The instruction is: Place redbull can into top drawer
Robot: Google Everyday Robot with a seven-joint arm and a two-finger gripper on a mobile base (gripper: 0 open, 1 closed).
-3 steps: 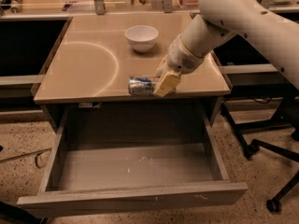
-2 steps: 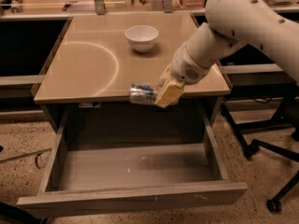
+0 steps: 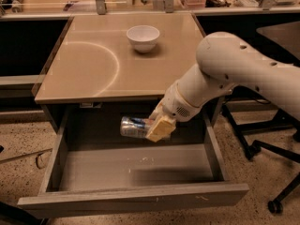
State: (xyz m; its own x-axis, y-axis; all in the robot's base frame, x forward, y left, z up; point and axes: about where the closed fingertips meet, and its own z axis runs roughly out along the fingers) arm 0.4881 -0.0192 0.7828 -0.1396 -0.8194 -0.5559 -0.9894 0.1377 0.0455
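The redbull can (image 3: 132, 127) is a slim silver and blue can, lying sideways in my gripper (image 3: 157, 128). The gripper's tan fingers (image 3: 160, 128) are shut on the can's right end. It hangs in the air over the back of the open top drawer (image 3: 136, 172), below the front edge of the tabletop. The drawer is wide, shallow and grey, pulled fully out, with small white scuffs on its floor. My white arm (image 3: 225, 74) reaches in from the right.
A white bowl (image 3: 143, 37) stands at the back of the tan tabletop (image 3: 93, 64). A black office chair base (image 3: 272, 149) is at the right. Dark shelving flanks the table on both sides.
The gripper has carried the can off the table's front edge, forward and down, to hang inside the drawer opening.
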